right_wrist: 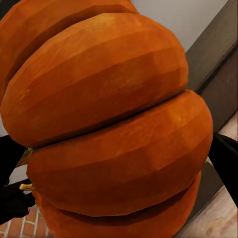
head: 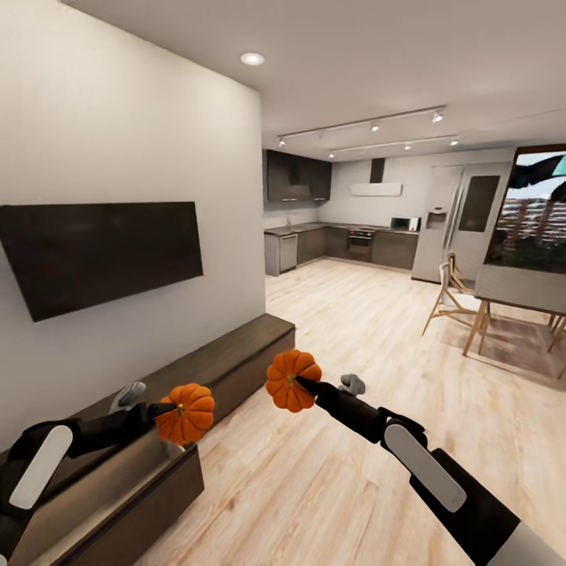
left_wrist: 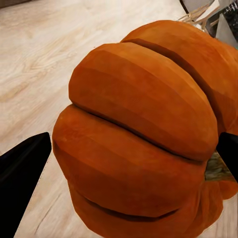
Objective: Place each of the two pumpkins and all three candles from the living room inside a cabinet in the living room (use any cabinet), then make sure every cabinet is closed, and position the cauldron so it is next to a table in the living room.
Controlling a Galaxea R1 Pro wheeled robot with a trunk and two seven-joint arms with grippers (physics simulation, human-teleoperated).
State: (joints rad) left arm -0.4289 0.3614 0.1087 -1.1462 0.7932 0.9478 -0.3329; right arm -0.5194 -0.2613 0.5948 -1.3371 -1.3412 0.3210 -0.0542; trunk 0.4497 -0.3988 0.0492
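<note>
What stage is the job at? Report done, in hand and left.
Done: a drawer of the cabinet stands pulled open. In hand: the left gripper holds one pumpkin above that drawer, and the right gripper holds the other pumpkin over the floor beside the cabinet. Left: put both inside, stow the candles, close the cabinet, place the cauldron.

You're in open-plan home: wall-mounted TV (head: 101, 253) over low wooden cabinet (head: 204, 369), kitchen units (head: 346, 244) and fridge (head: 460, 220) at far end, dining table (head: 519, 295) with chairs (head: 450, 299), wood floor (head: 346, 409).
</note>
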